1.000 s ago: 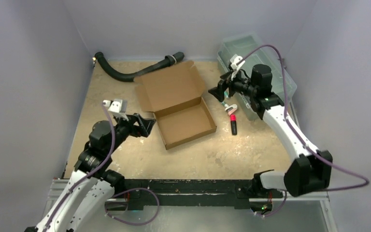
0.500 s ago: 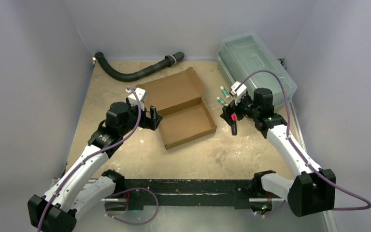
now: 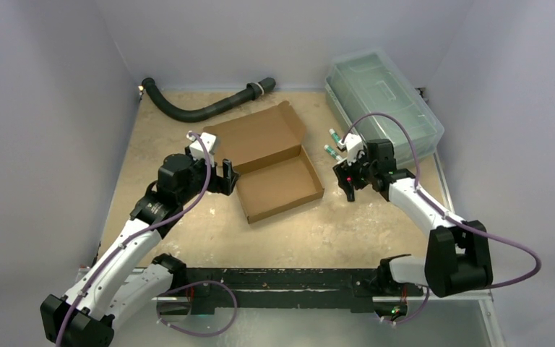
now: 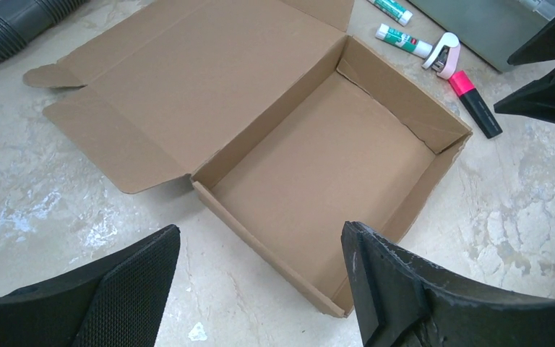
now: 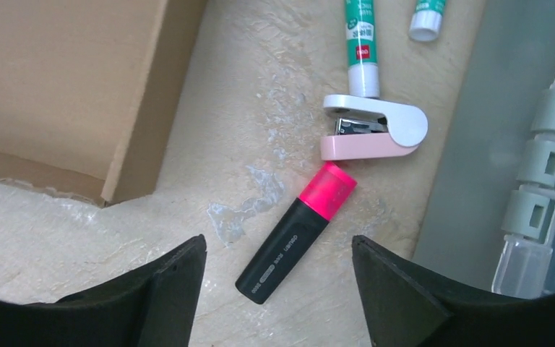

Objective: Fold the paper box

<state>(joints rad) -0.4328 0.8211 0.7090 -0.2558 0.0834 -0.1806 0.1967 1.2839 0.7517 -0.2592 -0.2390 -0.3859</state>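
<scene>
**Open box, highlighter pickup next, both grippers empty**

The paper box (image 3: pixel 278 184) sits mid-table. Its tray is already erected, and its lid panel lies flat on the far side, with the side flaps spread. The left gripper (image 3: pixel 227 176) hangs just beside the tray's left end with its jaws spread wide and nothing held; in its wrist view the tray lies directly ahead between the fingers. The right gripper (image 5: pixel 278 249) is equally wide open and empty. It hovers over the pink-capped highlighter (image 5: pixel 296 231), near the box's right wall but apart from it.

The next step is probably picking up the highlighter. Closing the lid would go best with one gripper bracing a tray wall while the other lifts the lid's free far edge. The lid should swing about its crease, and the side flaps should tuck inside the walls, not outside.
</scene>
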